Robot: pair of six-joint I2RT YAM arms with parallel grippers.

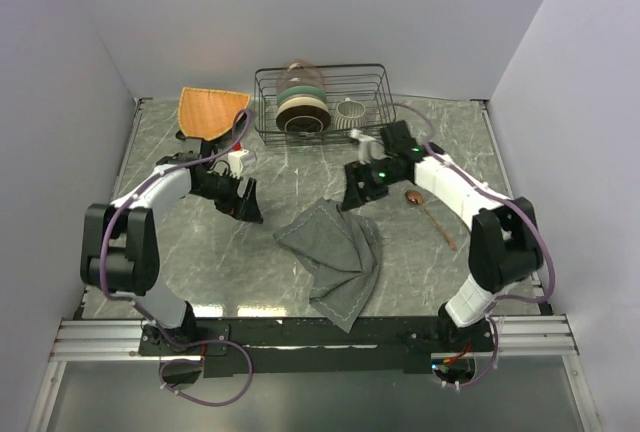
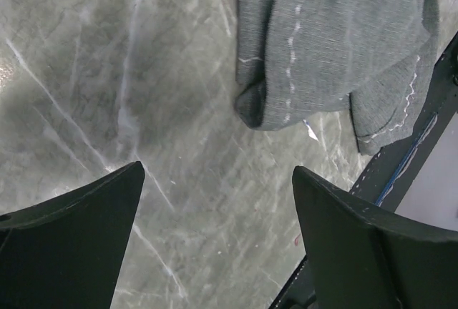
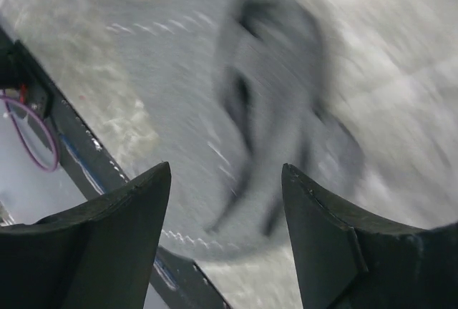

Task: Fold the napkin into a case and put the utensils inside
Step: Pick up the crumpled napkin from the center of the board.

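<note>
Pale walls close in a grey marble-patterned table [image 1: 420, 272] on three sides, seen from above and behind two black-and-white robot arms fixed at its near edge. A dark grey napkin [image 1: 335, 257] lies loosely crumpled in the middle of the table, toward the near edge. Its layers overlap unevenly, and one corner reaches the near edge itself. Pale stitching runs along its hems, and how many folds it holds cannot be made out. The left gripper [image 1: 250, 202] hovers just left of the napkin with its fingers spread wide and only bare table between them. The right gripper [image 1: 350, 195] sits at the napkin's far corner, its fingers also parted and clasping nothing. Whether they touch the fabric is unclear, because the right wrist view is smeared by motion blur and shows grey cloth beneath. A copper-coloured spoon [image 1: 430, 214] lies on the right side of the table, well apart from the napkin. Its small bowl points toward the far edge, and its thin handle runs toward the right arm. At the far edge stands a black wire rack [image 1: 375, 87] holding stacked bowls [image 1: 302, 112] on edge and a pale cup [image 1: 350, 110]. An orange woven mat [image 1: 210, 110] sits at the far left corner, its near edge partly covered by the left arm and its cable.
</note>
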